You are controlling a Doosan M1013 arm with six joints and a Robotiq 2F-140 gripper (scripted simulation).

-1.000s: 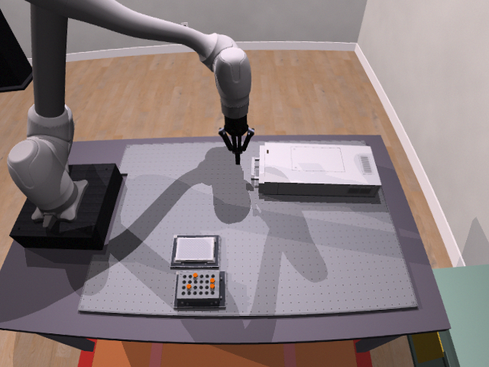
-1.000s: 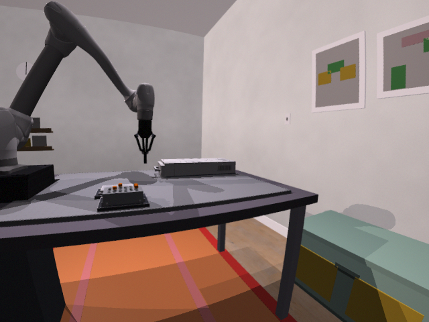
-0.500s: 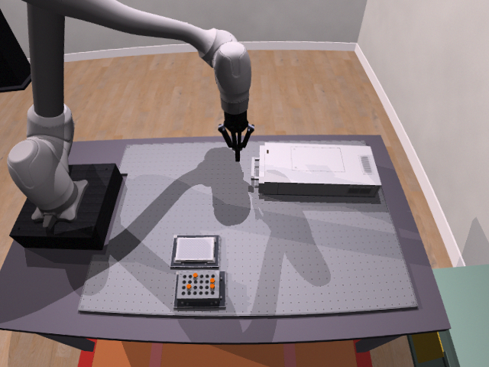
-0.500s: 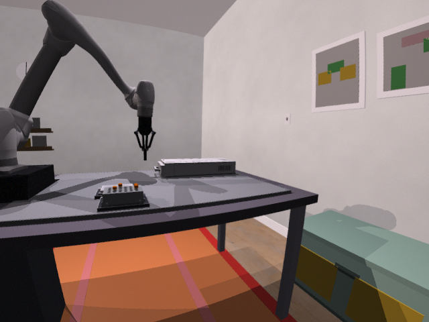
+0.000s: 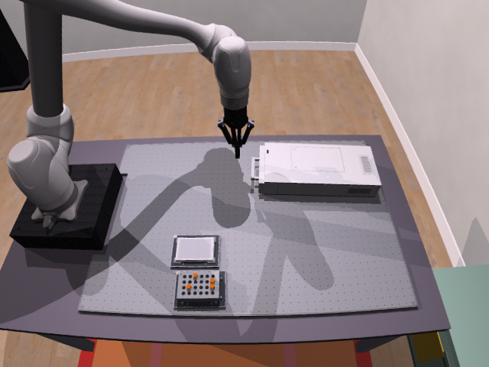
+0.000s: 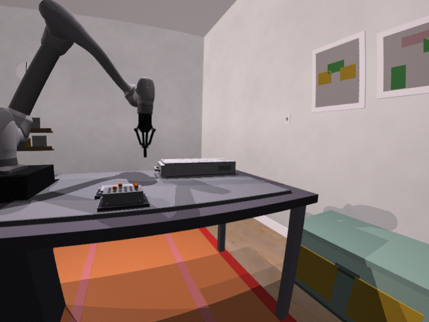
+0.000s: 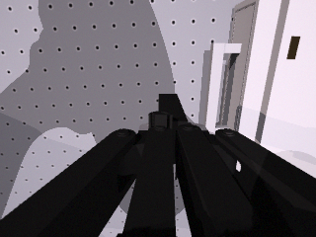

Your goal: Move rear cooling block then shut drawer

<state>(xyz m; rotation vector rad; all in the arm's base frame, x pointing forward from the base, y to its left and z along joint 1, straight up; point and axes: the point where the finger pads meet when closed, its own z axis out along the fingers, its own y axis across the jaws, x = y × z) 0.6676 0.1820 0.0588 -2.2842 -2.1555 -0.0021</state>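
Top view first: a grey pegboard deck (image 5: 315, 245) is laid on a purple-grey table (image 5: 244, 329) (image 6: 187, 221), with wood floor seen behind and an orange rug (image 5: 221, 353) (image 6: 114, 274) below. One white cooler (image 5: 315, 164) (image 6: 197, 167) (image 7: 291, 94) can be counted, plus two slots one behind the other — a white plate (image 5: 195, 249) sits in one, and a block (image 5: 198, 285) (image 6: 121, 195) with four orange tubes is seated in the other. That block is well apart from the gripper (image 5: 237, 153) (image 6: 145, 152) (image 7: 168, 106), toward the near edge.

Exterior view: pale walls, two framed pictures (image 6: 338, 71) (image 6: 403, 62) and one green cabinet (image 6: 366, 242) are shown. The jaws are held above table height, pressed together with nothing pinched.

Wrist view: the pegboard's holes are seen past the closed fingers, and one white handle (image 7: 213, 89) is placed just beside them, on the cooler side.

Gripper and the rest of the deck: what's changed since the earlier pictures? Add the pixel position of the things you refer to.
The gripper (image 5: 237, 154) (image 6: 145, 153) (image 7: 167, 109) has risen slightly, straight up, its jaws shut on nothing. Nothing was grasped or released. The cooler COLD (image 5: 322, 161) (image 6: 197, 168) (image 7: 301, 89) and the block with orange-capped tubes (image 5: 193, 296) (image 6: 123, 198) stayed put.
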